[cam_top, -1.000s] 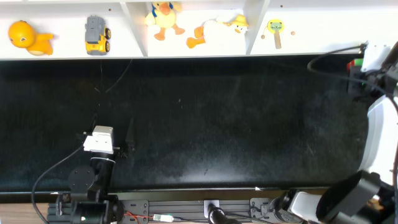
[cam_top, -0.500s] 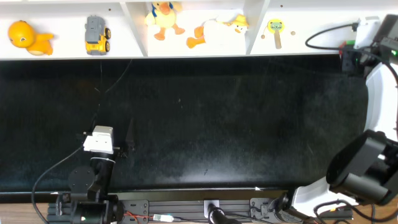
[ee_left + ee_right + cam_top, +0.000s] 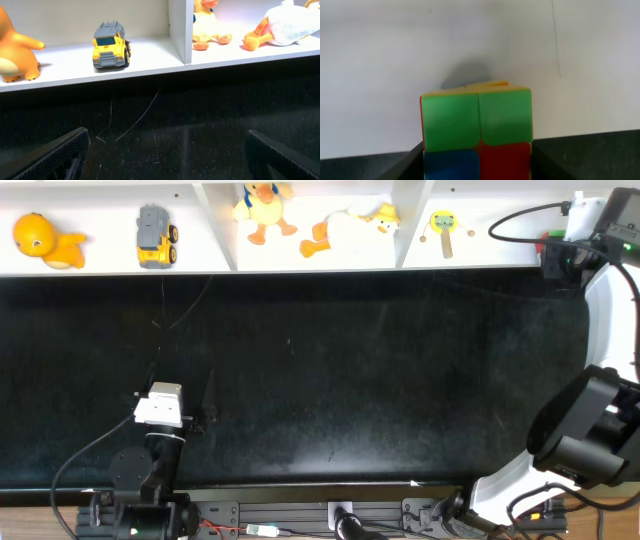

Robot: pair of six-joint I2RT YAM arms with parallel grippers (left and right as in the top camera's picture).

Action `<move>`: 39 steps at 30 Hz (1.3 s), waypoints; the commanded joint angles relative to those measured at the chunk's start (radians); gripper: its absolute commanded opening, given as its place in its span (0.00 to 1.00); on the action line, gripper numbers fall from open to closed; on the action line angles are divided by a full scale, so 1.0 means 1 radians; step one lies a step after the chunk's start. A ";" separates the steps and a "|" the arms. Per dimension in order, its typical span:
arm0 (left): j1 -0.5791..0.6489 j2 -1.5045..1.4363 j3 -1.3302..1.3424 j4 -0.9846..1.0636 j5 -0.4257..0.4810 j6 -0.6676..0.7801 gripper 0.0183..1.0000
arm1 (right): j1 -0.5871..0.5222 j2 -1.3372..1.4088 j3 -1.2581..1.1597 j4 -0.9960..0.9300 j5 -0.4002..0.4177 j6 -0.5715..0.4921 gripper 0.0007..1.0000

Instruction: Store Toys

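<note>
Two grippers checked. Right gripper [image 3: 477, 167] pinched the multicoloured cube [image 3: 476, 131] between its fingers, with a white surface behind it, at the upper right of the top view by the shelf [image 3: 300, 262]. Left gripper [image 3: 167, 165] sat spread wide and held nothing, at lower left over the black mat [image 3: 350, 370], facing the yellow truck [image 3: 111, 45].

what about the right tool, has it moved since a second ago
Yes. The right tool, holding the cube, moved up the top view from the black mat to the white shelf.
</note>
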 commanded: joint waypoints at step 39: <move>-0.008 -0.010 -0.007 0.005 -0.012 0.019 1.00 | 0.418 -1.030 -1.069 0.546 0.185 0.370 1.00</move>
